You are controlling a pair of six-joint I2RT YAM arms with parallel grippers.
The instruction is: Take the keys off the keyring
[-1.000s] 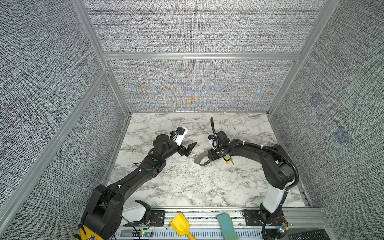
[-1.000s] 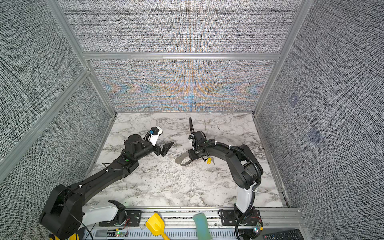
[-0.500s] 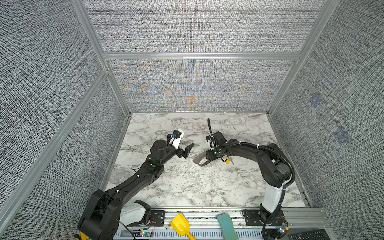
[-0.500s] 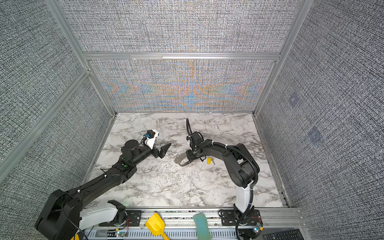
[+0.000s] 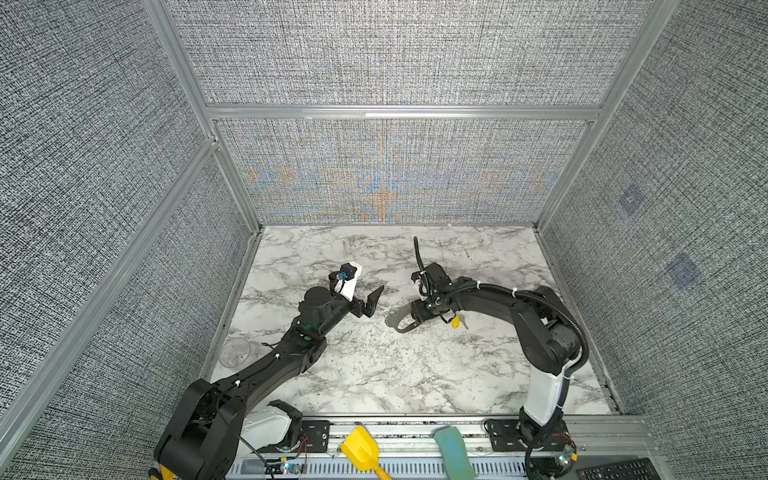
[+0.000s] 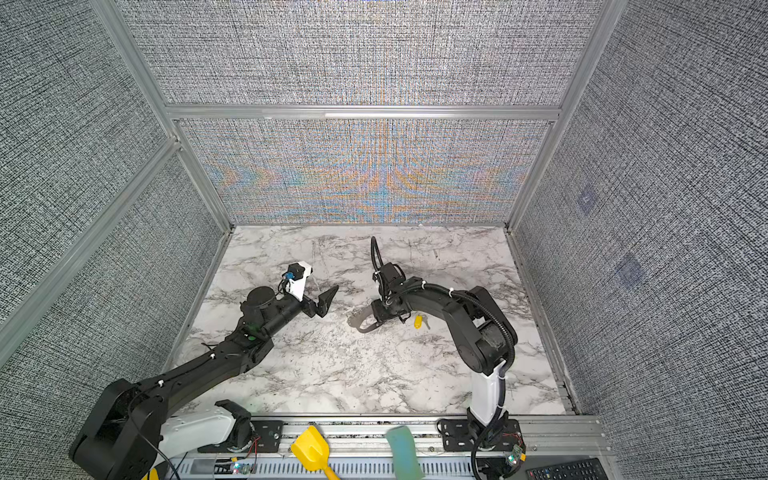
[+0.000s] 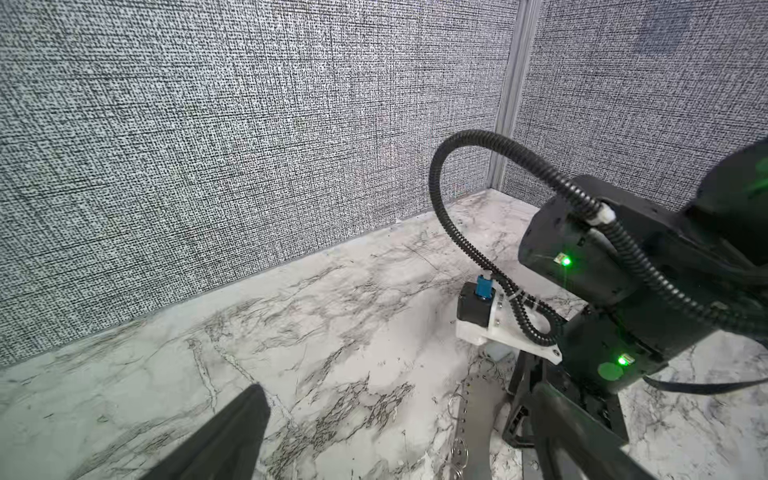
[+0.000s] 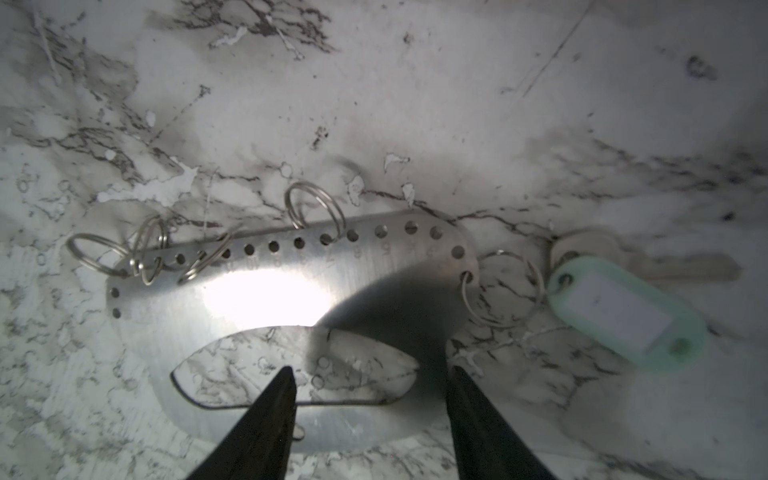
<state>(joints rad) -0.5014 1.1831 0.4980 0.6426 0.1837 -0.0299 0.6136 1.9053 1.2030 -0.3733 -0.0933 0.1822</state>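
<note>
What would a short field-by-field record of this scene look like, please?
surface: marble table
keyring: grey holed plate lying flat on the table, several bare rings in its holes
green-tag key: joined by a ring to a hole at the keyring's end
yellow-tag key: on the table beside the right arm, apart from the keyring
left hand: open, empty, apart from the keyring
right hand: open, fingers either side of the keyring's end by the cut-out
</note>
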